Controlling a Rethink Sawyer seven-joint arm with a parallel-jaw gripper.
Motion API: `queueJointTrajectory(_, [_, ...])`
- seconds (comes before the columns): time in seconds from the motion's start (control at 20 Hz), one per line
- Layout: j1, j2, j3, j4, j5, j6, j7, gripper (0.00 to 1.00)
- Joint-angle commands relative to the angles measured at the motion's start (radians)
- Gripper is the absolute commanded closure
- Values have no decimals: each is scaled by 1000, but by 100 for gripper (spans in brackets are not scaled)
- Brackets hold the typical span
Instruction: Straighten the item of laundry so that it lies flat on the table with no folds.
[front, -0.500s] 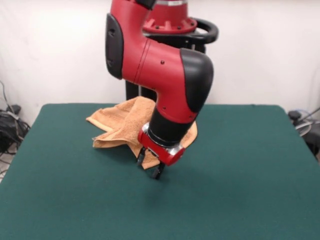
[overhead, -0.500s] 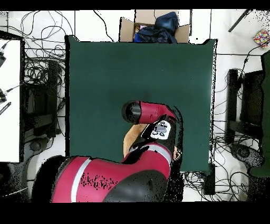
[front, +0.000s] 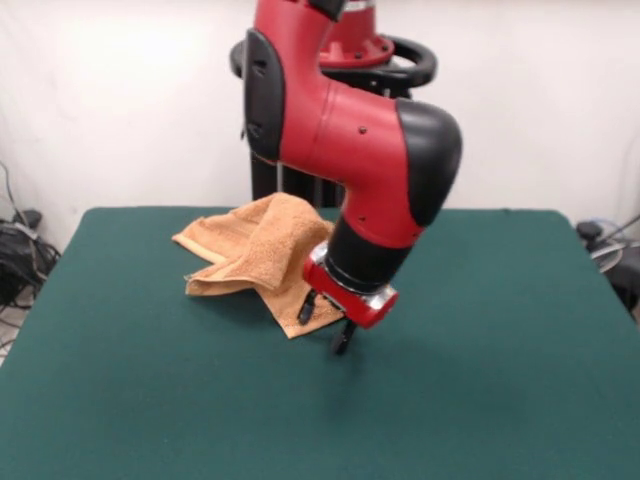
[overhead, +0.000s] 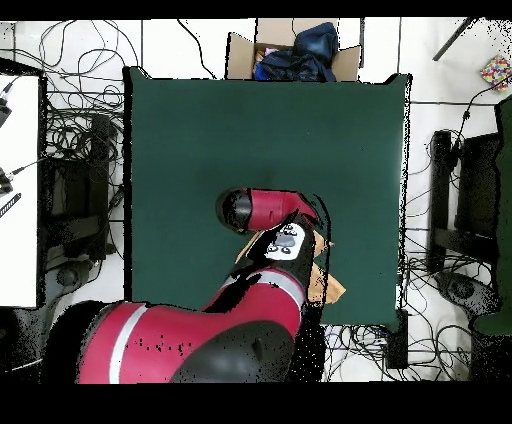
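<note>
The orange-tan towel (front: 262, 252) lies crumpled and folded over itself on the dark green table (front: 480, 350), towards the far side near the robot's pedestal. One corner points to the table's middle. My gripper (front: 326, 324) hangs at that corner, with its jaws apart and one fingertip (front: 308, 306) over the towel's edge. Nothing is held. In the overhead view the arm covers the gripper and most of the towel. Only tan bits of the towel (overhead: 326, 284) show beside the arm, near the table's (overhead: 260, 130) lower edge.
A cardboard box (overhead: 290, 50) with dark cloth stands past the table's top edge in the overhead view. Cables (overhead: 80, 150) lie on the floor to the left. Dark equipment (overhead: 460, 210) stands to the right. My bulky arm (front: 350, 140) looms over the towel.
</note>
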Motion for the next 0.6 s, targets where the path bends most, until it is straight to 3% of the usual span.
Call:
queueJointTrajectory(0.05, [51, 21, 64, -29, 52, 115, 140, 0])
queueJointTrajectory(0.2, [64, 0, 59, -21, 62, 136, 151, 0])
queueJointTrajectory(0.6, [0, 46, 119, 23, 59, -7, 112, 0])
